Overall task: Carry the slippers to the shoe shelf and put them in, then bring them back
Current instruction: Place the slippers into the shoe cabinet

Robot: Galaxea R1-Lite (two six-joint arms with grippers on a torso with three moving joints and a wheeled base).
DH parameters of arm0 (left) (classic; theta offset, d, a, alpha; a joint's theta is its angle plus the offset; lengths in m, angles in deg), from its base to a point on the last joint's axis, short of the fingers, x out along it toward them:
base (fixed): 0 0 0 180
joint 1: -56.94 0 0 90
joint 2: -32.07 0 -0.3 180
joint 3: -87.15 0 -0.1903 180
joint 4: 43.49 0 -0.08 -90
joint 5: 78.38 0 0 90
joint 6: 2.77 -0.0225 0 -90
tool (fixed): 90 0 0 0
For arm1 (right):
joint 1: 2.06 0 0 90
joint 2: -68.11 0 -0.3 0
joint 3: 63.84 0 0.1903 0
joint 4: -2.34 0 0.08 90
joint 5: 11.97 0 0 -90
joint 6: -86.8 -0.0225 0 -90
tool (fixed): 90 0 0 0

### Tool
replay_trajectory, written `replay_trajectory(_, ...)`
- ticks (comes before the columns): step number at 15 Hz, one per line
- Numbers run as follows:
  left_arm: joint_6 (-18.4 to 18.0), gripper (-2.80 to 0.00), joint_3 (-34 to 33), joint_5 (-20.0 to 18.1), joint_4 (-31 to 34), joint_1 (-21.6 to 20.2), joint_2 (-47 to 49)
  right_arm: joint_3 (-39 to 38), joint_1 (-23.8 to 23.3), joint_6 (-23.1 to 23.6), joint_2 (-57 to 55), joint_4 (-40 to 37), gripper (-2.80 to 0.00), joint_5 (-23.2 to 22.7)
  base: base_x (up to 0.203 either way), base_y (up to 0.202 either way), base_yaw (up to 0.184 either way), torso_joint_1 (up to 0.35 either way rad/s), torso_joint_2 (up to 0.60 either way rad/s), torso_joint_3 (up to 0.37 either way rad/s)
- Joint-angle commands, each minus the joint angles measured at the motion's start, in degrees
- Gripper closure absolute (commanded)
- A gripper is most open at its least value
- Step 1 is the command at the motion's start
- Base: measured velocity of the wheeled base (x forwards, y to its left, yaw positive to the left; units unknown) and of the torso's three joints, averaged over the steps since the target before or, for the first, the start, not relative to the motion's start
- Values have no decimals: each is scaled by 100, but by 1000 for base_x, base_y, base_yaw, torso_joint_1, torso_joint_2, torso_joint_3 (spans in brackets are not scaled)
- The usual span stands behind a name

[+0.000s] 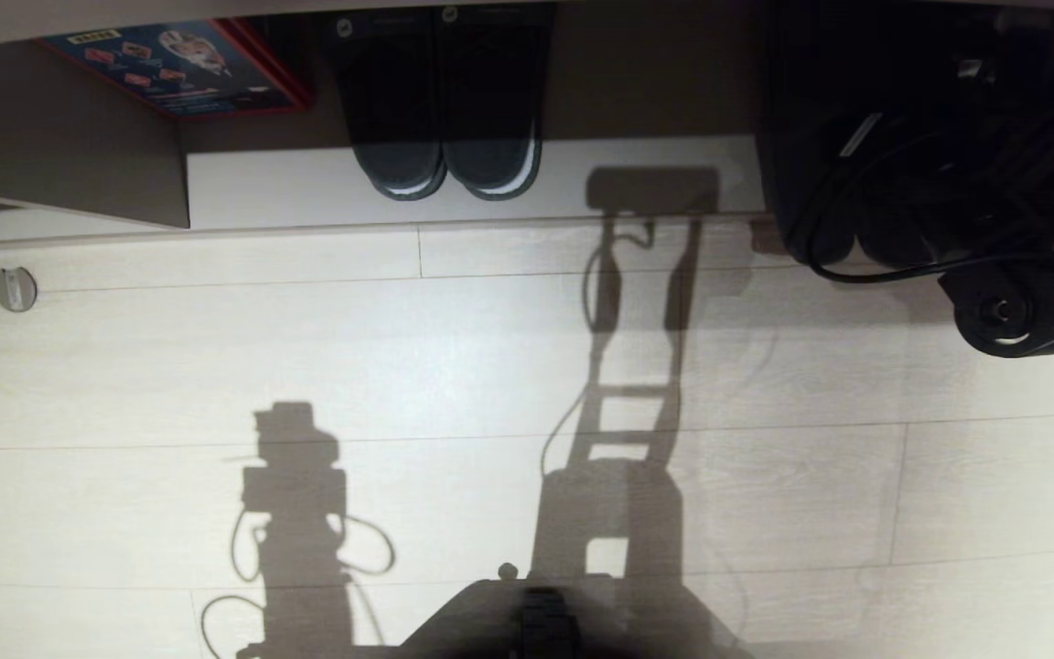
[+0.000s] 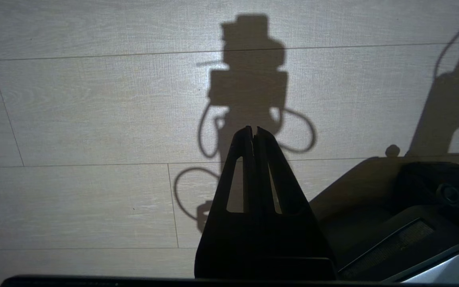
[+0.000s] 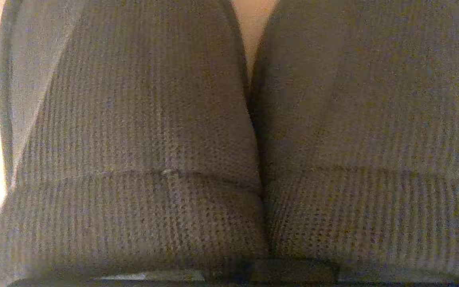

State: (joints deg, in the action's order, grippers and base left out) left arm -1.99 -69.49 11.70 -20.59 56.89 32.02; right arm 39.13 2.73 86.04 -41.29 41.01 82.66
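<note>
**user1:** Right gripper (image 1: 893, 183), is anything being held?

**user2:** Yep, it's clamped shut on the slippers (image 3: 153, 139), which are pressed right up against its camera by the shelf (image 1: 307, 188), well right of the black pair (image 1: 445, 137). Left gripper (image 2: 253, 129) is seen closed over the floor (image 2: 74, 99).

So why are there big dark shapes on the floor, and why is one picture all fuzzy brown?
Head view: light from behind the robot casts its own shadows across the pale floor. Left wrist view: the shut left pincer hangs over its own shadow. Right wrist view: the slippers sit so close to the camera that their bands fill the picture, soft and out of focus.
</note>
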Motion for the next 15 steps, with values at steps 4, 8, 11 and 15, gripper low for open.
replay_trajectory(4,10,0,0,1,2,5,5,434,10,-50,-306,179,0,7,0,0,0,0,0,0)
replay_trajectory(8,3,0,0,1,1,-3,5,513,4,-38,-293,160,-280,-6,0,0,0,0,0,0)
replay_trajectory(11,10,0,0,1,-6,4,5,448,13,-38,-242,167,-280,11,0,0,0,0,0,0)
replay_trajectory(15,10,0,0,1,-6,-4,5,112,31,1,-23,203,-280,-24,0,0,0,0,0,0)
